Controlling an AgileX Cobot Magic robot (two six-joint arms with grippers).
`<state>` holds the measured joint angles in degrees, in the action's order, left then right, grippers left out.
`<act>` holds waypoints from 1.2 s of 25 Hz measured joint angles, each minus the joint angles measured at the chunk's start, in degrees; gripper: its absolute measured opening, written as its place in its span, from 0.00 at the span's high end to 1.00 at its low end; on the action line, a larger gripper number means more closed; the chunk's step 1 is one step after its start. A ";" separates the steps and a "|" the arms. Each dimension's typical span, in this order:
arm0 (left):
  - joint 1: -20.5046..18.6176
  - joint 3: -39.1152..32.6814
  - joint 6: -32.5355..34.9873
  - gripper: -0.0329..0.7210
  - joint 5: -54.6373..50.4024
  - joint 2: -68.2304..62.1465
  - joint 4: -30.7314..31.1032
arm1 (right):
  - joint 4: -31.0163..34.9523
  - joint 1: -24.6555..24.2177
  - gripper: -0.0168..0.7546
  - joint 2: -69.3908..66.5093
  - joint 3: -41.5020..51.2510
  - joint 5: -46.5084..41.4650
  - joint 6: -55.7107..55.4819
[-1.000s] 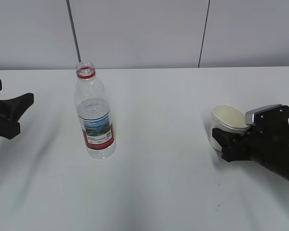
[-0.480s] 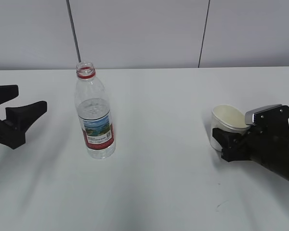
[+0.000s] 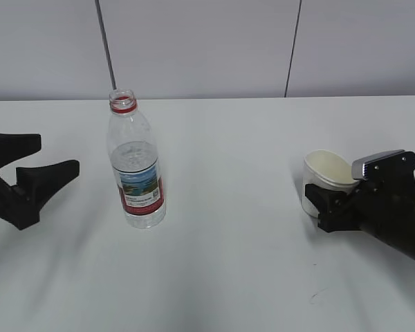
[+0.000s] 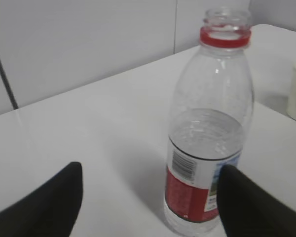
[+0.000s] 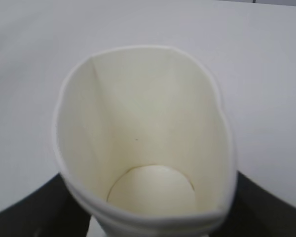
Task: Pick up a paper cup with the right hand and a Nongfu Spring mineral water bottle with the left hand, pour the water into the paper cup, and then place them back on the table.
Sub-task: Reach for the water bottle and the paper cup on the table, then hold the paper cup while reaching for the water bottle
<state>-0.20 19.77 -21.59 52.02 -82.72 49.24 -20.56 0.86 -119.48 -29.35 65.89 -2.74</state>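
Since a second ago, the black left hand (image 3: 52, 155) has slid toward the clear, capless, red-labelled plastic bottle (image 3: 136, 166) standing on the white counter (image 3: 228, 173), fingers spread. Half-full, it likely flexes; grip mid-body. The right hand (image 3: 323, 205) squeezes the soft off-white paper cup (image 5: 145, 143) oval.

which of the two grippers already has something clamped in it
The right hand: its jaws squeeze the paper cup out of round. The left hand is open, short of the bottle.
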 joint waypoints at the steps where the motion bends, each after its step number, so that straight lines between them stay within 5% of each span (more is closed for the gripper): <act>1: 0.00 0.00 -0.91 0.27 0.06 0.00 1.41 | 0.00 0.00 0.39 0.00 0.00 0.00 0.00; 7: 2.12 0.00 -2.66 0.27 1.12 -0.51 3.69 | 0.00 0.00 0.39 0.00 0.00 0.00 0.00; 14: 7.46 0.00 -2.75 0.27 6.80 -7.33 -9.98 | 0.00 0.00 0.39 0.00 0.00 0.00 0.00; 30: 8.79 4.48 3.35 0.25 13.11 -20.05 -8.68 | 0.00 0.00 0.39 0.00 0.00 0.04 0.00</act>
<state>8.59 24.25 -18.24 65.12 -102.76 40.56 -20.56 0.86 -119.48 -29.35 65.93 -2.74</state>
